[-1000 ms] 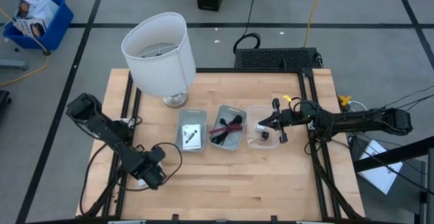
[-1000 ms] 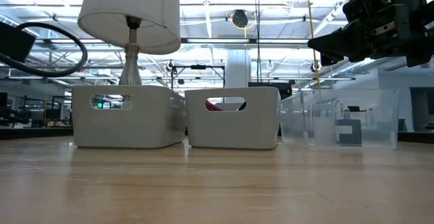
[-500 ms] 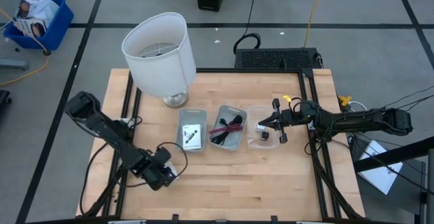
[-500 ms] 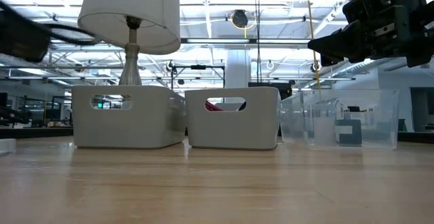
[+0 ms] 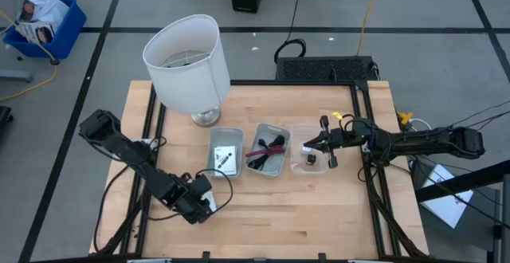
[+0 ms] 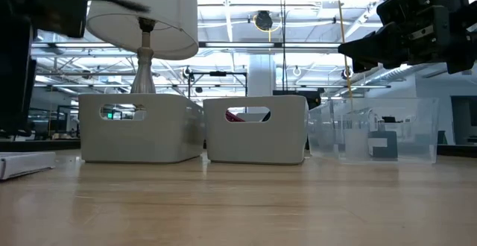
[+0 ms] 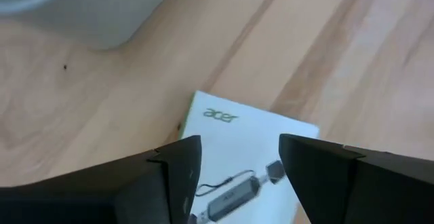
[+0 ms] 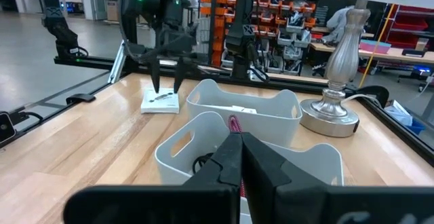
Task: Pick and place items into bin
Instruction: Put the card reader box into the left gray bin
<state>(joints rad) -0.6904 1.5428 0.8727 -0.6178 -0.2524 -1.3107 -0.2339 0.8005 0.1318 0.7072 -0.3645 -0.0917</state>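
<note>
Left gripper (image 5: 201,203), poised over a white packet (image 7: 247,159) near the front edge of the table (image 5: 271,207), toward its left corner. The relation that governs the coming move is vertical: the packet lies flat on the wood directly beneath the spread fingers (image 7: 173,176), which stand apart with nothing between them, one finger over each side of the packet in the left wrist view. The packet bears a black print of a small device with a cord. Its outline looks nearly square, so no long axis can be read with confidence; its edges sit at a slant to the finger line, which suggests that a straight descent may meet a corner rather than a flat side.

The left bin (image 5: 225,152), the white one that already holds a packet, lies just beyond the packet toward the middle of the table. The middle bin (image 5: 267,150) holds the coiled cables (image 5: 266,148); the clear bin (image 5: 309,158) holds a small black cube (image 5: 309,158).

Right gripper (image 5: 306,147), fingers pressed together and empty, hovers over the clear bin near the right edge, well apart from the packet. The left arm is plainly the nearer one.
</note>
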